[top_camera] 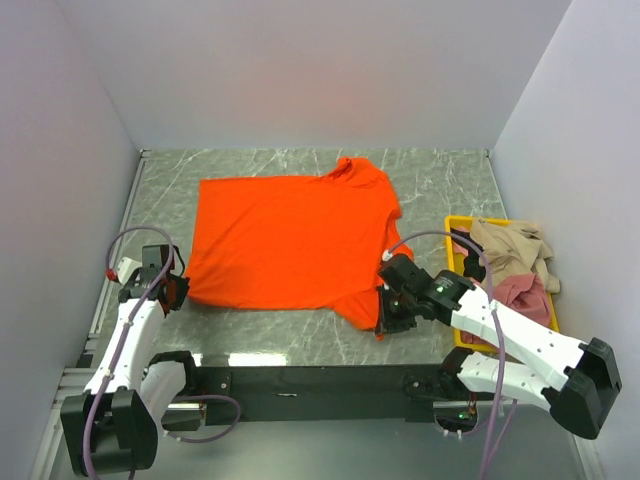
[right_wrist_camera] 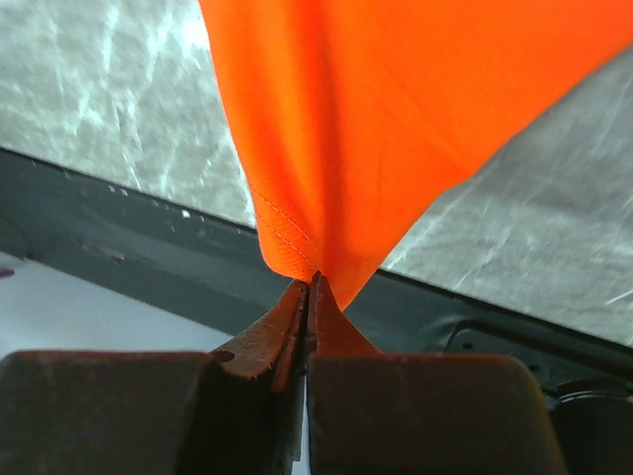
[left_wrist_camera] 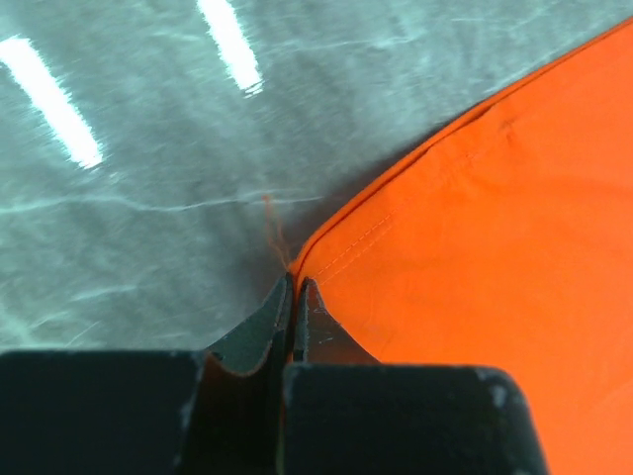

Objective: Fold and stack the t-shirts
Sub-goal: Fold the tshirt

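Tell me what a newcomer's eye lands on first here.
The orange-red t-shirt, spread flat mid-table, dominates. The left gripper and right gripper each have jaws shut on one of its near corners. At the right edge, a yellow bin holds a crumpled beige t-shirt and pink t-shirt.

Bare tabletop [top_camera: 440,185] lies open behind and right of the orange t-shirt [top_camera: 290,240]; the yellow bin [top_camera: 480,221] blocks the right edge

- Bright, even overhead light fills the scene; shadows are soft.
- White glare streaks the table [left_wrist_camera: 148,228] at far left, left wrist view.
- Near fingers [right_wrist_camera: 262,341] blur dark in both wrist views.
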You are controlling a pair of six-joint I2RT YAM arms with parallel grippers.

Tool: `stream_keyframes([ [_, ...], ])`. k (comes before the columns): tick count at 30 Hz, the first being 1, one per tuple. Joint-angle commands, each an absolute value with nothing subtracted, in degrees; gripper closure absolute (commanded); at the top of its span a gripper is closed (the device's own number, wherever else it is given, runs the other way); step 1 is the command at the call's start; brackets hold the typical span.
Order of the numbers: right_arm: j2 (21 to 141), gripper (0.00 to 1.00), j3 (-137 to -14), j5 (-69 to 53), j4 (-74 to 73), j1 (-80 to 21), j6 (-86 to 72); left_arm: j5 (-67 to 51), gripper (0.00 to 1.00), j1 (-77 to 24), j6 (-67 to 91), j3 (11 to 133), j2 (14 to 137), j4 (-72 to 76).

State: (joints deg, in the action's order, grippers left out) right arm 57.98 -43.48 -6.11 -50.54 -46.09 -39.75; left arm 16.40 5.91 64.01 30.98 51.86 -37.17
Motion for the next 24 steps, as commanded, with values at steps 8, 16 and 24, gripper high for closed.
stream_keyframes([
  [8,53.09,1.00,-34.10,-13.45,-49.65,-45.97,-45.62,19.07,0.99,4.92,70.92,32.25,50.89,-46.66],
  [16,57.91,1.00,-36.82,-1.85,-53.44,-44.48,-44.48,16.61,0.99,4.75,70.66,31.20,50.98,-43.77],
  [24,60.03,1.00,-44.29,-1.76,-50.54,-37.89,-37.37,16.61,0.99,4.75,69.00,34.62,51.15,-42.10],
])
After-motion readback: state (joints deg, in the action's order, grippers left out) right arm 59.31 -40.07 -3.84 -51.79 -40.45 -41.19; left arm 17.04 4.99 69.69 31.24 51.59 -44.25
